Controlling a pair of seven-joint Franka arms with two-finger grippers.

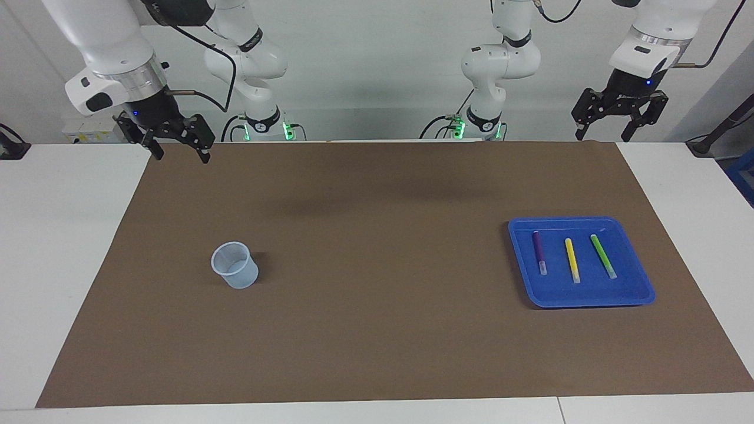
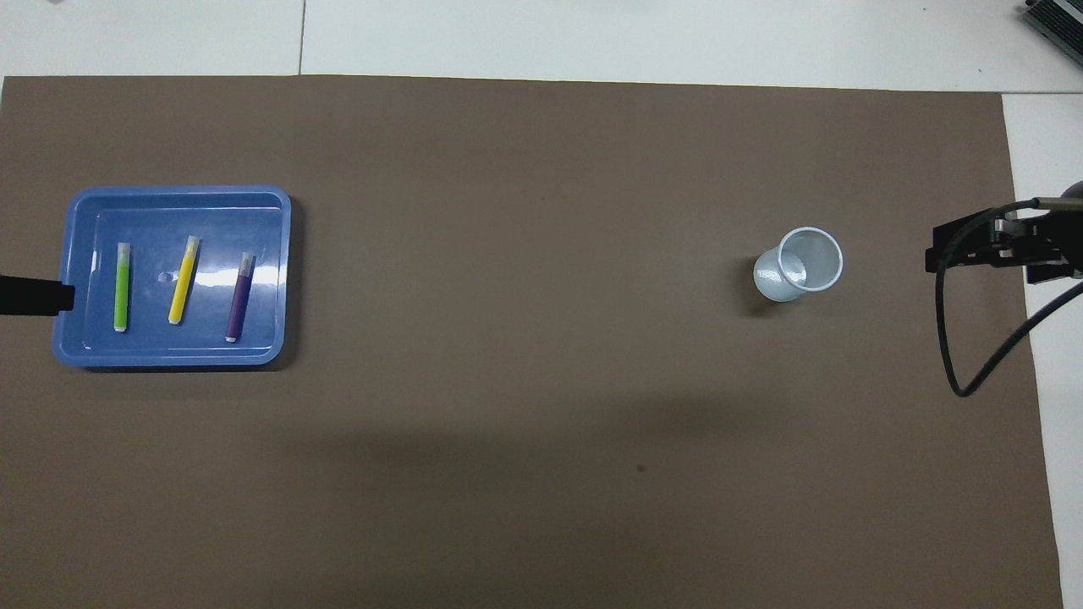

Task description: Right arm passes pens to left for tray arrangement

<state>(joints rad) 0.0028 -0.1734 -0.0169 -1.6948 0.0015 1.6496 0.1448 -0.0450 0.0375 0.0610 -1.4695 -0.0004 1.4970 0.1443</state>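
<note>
The blue tray (image 1: 589, 301) (image 2: 169, 193) lies on the brown mat toward the left arm's end of the table. Three pens lie side by side in it, apart from one another: purple (image 1: 538, 252) (image 2: 240, 296), yellow (image 1: 571, 259) (image 2: 183, 279) and green (image 1: 602, 256) (image 2: 122, 286). My left gripper (image 1: 602, 136) hangs open and empty, high over the mat's edge by the robots. My right gripper (image 1: 182, 156) is also open and empty, raised over the mat's corner at the right arm's end.
A small translucent cup (image 1: 235, 266) (image 2: 799, 264) stands upright on the mat (image 1: 377, 330) toward the right arm's end. A black cable (image 2: 952, 338) loops down from the right wrist. White table shows around the mat.
</note>
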